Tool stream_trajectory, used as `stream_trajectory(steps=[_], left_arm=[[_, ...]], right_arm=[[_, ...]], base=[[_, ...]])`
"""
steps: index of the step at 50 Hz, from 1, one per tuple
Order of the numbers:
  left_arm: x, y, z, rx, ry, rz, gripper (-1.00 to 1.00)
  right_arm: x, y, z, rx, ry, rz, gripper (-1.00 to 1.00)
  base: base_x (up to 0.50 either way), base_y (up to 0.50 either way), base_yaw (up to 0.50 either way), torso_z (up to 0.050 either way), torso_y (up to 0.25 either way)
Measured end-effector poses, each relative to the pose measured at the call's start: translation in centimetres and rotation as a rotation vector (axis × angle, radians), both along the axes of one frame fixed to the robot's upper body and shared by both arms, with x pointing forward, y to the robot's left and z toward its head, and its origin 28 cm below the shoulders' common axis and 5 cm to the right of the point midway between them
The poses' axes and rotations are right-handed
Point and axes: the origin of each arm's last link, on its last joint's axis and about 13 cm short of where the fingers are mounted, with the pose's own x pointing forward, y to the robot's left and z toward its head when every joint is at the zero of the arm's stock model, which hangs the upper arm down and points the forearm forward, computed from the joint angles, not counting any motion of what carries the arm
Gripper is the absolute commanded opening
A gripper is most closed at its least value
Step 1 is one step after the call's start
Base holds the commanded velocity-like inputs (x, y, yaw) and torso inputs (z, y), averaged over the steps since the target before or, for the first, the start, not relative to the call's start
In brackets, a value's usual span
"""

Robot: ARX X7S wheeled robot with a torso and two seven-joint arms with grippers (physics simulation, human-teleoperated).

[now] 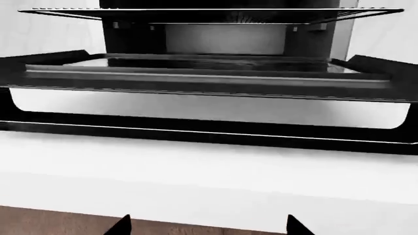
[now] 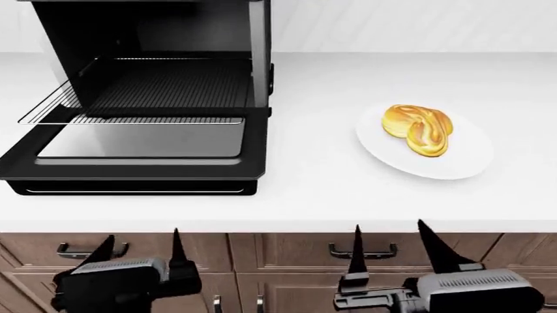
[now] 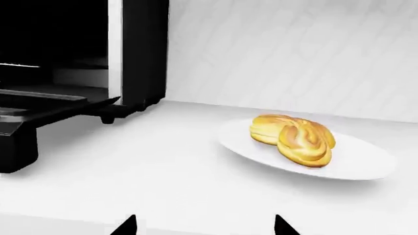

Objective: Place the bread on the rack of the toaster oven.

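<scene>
The golden knotted bread lies on a round white plate on the white counter, right of the toaster oven; it also shows in the right wrist view. The oven's door is dropped open and its wire rack is slid partly out; the rack also shows in the left wrist view. My left gripper is open and empty in front of the counter edge below the oven door. My right gripper is open and empty in front of the counter, below the plate.
Brown cabinet drawers with dark bar handles run below the counter edge. A white wall backs the counter. The oven door juts toward the counter's front edge.
</scene>
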Motion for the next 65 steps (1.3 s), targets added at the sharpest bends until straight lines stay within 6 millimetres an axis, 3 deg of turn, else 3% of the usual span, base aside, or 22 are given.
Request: stream_trajectory(steps=[7,15,27,44,54,65], left_arm=[[0.8,0.8,4.5,-0.025,-0.077,-0.002,1.00],[2.8,1.3,9.8,-0.066,-0.164,-0.041,1.00],[6.6,1.1,15.4,-0.022,-0.279,-0.117,1.00],[9.4,1.6,17.7,0.018,-0.310,-0.100,1.00],[10.3,2.0,18.0,0.032,-0.324,-0.080,1.00],[10.8,2.1,18.0,0.035,-0.335,-0.077,1.00]], right_arm=[[1.1,-0.2,5.2,0.025,-0.163,0.061,1.00],[2.5,-0.7,10.1,0.012,-0.227,0.089,1.00],[5.0,-1.6,14.5,-0.071,-0.264,0.059,1.00],[7.9,-2.7,17.1,-0.102,-0.199,0.001,1.00],[9.5,-3.2,17.8,-0.049,-0.066,-0.015,1.00],[10.0,-3.4,18.1,0.044,0.060,-0.041,1.00]], base=[[0.00,0.00,0.00,0.000,0.000],[0.00,0.00,0.00,0.000,0.000],[0.00,0.00,0.00,0.000,0.000],[0.00,0.00,0.00,0.000,0.000],[0.00,0.00,0.00,0.000,0.000],[0.00,0.00,0.00,0.000,0.000]])
